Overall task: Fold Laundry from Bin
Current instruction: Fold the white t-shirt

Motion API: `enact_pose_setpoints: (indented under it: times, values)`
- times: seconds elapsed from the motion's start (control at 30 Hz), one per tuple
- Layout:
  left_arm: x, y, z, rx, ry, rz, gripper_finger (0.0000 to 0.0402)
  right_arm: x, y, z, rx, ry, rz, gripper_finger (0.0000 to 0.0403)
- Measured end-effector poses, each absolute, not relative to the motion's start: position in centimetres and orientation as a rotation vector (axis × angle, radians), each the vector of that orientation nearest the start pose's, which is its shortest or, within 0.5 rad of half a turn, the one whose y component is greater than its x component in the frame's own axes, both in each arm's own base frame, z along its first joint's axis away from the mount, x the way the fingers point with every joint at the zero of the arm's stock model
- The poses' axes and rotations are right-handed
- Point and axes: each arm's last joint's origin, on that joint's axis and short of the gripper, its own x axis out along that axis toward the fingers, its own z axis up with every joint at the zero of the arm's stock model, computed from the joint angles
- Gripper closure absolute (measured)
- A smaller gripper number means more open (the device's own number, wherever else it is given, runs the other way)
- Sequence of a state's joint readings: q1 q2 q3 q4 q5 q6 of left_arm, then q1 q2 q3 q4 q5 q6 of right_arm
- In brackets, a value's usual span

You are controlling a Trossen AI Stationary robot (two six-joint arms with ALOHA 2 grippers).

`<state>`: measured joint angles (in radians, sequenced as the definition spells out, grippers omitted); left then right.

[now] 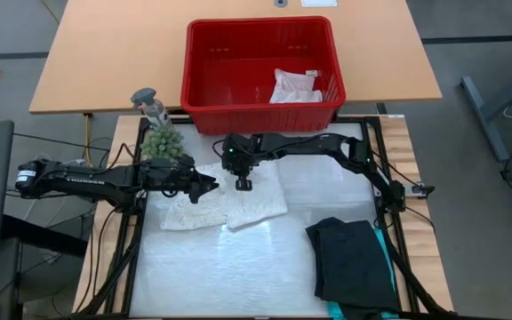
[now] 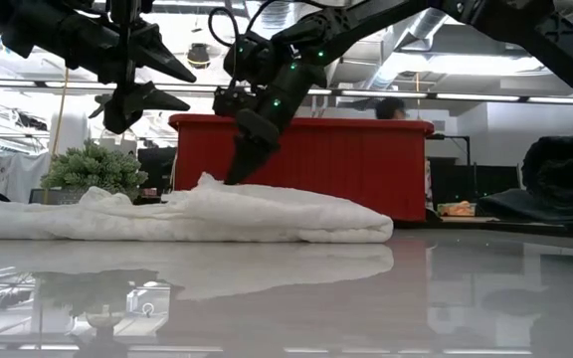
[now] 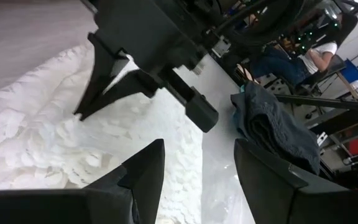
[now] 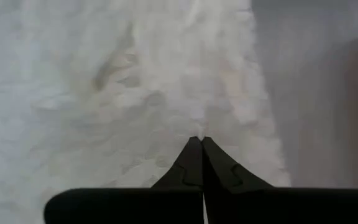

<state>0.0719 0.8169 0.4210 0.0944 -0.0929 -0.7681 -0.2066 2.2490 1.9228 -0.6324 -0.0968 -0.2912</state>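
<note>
Over the lacy top [image 1: 229, 204] in front of the bin [image 1: 204, 105]
Right fingers [image 4: 202, 144] are shut and empty above it; left fingers [image 3: 148, 168] are gaping beside it

Even, bright overhead light — the glossy worktop [image 2: 366, 298] mirrors ceiling lamps and the white lacy top [image 2: 217, 214] in the low view. The right wrist view is soft and hazy — washed pale.

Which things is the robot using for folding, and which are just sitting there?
For the job: lacy top, red bin, small white cloth in the bin, black garment, teal garment, left gripper, right gripper.

Just there: small plant, spray bottle.
</note>
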Motion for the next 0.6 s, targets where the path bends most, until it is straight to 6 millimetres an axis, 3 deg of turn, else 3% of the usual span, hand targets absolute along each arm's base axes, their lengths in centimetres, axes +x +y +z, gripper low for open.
enact_pose_setpoints:
  times: [0.4, 0.6]
  values:
    - [18.0, 1.6, 22.8, -0.752, 0.225, 0.272, 0.0219, 48.5, -12.2, 23.4, -0.133, 0.86, -0.064, 0.0387]
    - [18.0, 1.6, 22.7, -0.751, 0.236, 0.276, 0.0219, 48.8, -11.3, 23.3, -0.061, 0.837, 0.016, 0.0332]
